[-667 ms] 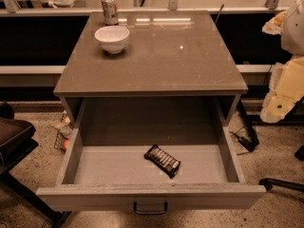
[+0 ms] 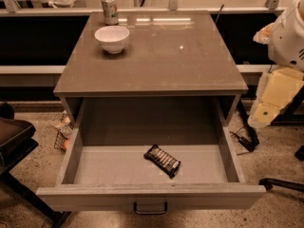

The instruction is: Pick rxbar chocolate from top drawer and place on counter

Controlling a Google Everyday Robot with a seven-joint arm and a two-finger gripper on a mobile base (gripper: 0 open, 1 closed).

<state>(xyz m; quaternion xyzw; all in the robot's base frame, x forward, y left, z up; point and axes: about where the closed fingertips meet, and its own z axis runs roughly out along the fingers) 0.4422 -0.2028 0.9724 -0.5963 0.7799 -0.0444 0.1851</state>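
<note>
The bar [image 2: 162,160], a flat black wrapper with pale print, lies on the floor of the drawer [image 2: 230,151]. It sits a little toward 5 o'clock from the floor's middle, turned on a diagonal, its long axis running from 10 to 4 o'clock. It is near the front panel and touches no wall. The drawer stands fully open, with a small dark handle [image 2: 150,208] at 6 o'clock on its front.

Above it, the glossy grey-brown counter [image 2: 180,61] holds a white bowl [image 2: 112,38] toward 10 o'clock. A drinks can [image 2: 109,8] stands upright just behind the bowl (at the counter's far edge).

The gripper [image 2: 260,118] hangs at 3 o'clock of the scene, outside the cabinet's right side, over the speckled floor [image 2: 275,160]. It is well apart from the bar and holds nothing visible; it is wide open. A dark chair [image 2: 12,137] shows at 8 o'clock.
</note>
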